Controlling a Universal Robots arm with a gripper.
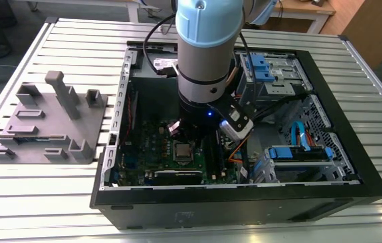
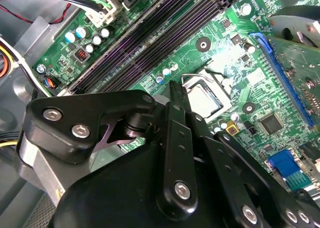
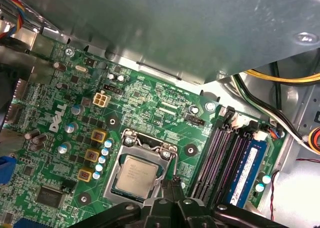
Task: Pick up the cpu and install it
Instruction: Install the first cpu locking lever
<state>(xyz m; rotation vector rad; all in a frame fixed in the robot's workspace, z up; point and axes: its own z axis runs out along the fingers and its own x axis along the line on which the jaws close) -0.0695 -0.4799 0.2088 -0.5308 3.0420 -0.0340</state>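
The small square silvery cpu (image 3: 133, 176) already lies flat in the green motherboard's metal socket frame (image 3: 141, 172). The black end effector (image 3: 173, 189) hovers just above it, pinched narrow and empty; lift away straight, without nudging.

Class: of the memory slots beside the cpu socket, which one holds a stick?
The outermost slot, farthest from the cpu: a blue-labelled stick fills it; the others are bare.

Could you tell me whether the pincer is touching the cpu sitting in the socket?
Cannot tell. In the first wrist view the pincer overlaps the edge of the cpu, so neither contact nor a gap shows plainly.
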